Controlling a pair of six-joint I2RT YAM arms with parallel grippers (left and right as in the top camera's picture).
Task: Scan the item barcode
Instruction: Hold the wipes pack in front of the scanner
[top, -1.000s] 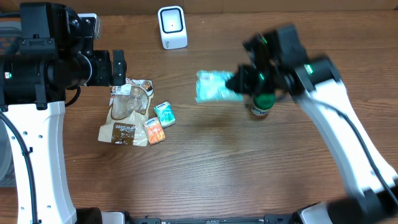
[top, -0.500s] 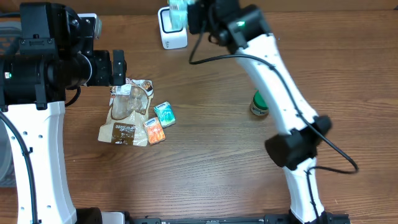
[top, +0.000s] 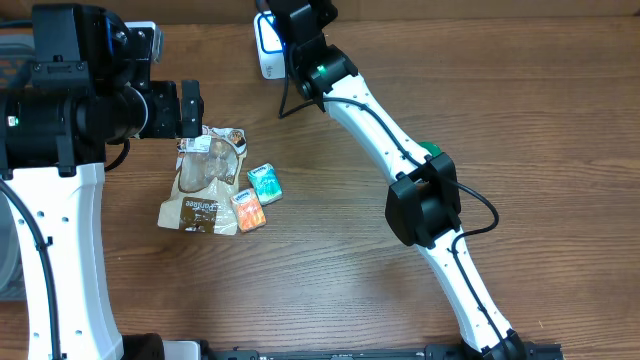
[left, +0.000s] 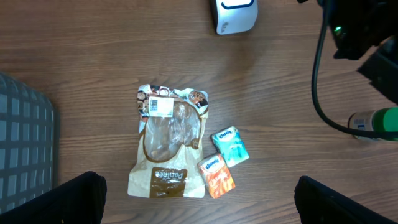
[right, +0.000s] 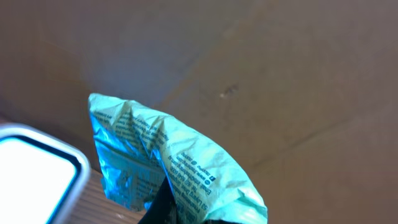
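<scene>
Overhead, a brown pouch (top: 205, 185) and two small packs (top: 265, 183) are seen lying on the counter (top: 330, 280), the pouch's far end beneath the left claw (top: 188, 110), whose fingers are spread wide. Farther right, at the counter's far edge, a teal packet (right: 168, 168) is pinched in the right claw (right: 163, 208), close beside the scanner (top: 268, 45).

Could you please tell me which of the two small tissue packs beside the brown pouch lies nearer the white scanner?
The small teal tissue pack; the orange tissue pack lies on its far side, farther from the white scanner.
</scene>
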